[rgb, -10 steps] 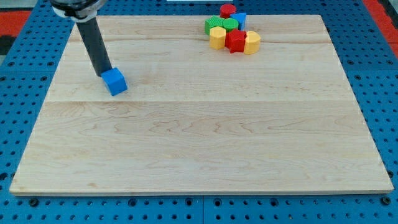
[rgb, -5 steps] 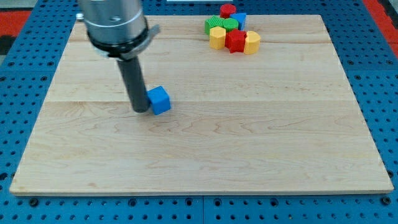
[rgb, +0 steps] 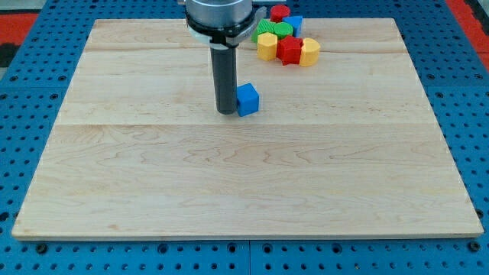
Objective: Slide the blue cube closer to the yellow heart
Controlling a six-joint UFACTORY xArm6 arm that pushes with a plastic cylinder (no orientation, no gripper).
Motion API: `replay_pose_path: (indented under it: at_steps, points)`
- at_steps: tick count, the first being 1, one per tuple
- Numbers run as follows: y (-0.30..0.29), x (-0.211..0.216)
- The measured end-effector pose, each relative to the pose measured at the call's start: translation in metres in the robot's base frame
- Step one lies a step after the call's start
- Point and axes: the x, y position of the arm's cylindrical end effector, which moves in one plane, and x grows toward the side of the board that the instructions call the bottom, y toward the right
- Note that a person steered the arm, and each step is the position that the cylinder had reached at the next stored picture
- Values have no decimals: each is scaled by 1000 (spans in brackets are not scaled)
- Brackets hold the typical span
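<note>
Blue cube [rgb: 247,99]: small, saturated blue, top face lighter than the shaded sides, sitting turned a little so one corner is pointing toward the view's bottom. Resting on the wooden board [rgb: 229,191] in the upper middle, just above the seam running across the planks. My tip [rgb: 226,111] standing at the cube's left, touching or all but touching its side, the dark rod rising straight up to the grey mount at the view's top. No jaws here, only the bare rod, so nothing clamping.

Lying up and to the view's right, near the board's top edge, a tight cluster: yellow heart [rgb: 267,46] at its lower right, red block [rgb: 289,50] and yellow block [rgb: 309,52] beside it, green blocks [rgb: 273,30] behind, another red block [rgb: 280,12] and a blue block [rgb: 295,23] at the back. Bare wood showing between cube and heart. Wide open board stretching to the view's left, right and bottom, all edges well apart from the cube.
</note>
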Motion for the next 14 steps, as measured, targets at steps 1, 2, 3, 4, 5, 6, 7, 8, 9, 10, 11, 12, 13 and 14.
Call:
replay_pose_path:
  at_steps: [1,2,3,4,5,6,7,8,9,10,11,12,13,14]
  points:
    - [9,-19]
    - [43,-24]
    - [85,-24]
    - [110,-25]
    - [113,-31]
    - [129,-32]
    - [161,-32]
    - [183,-32]
    - [196,-32]
    - [212,-32]
    - [217,-36]
    - [219,-47]
    - [228,-62]
    - [238,-81]
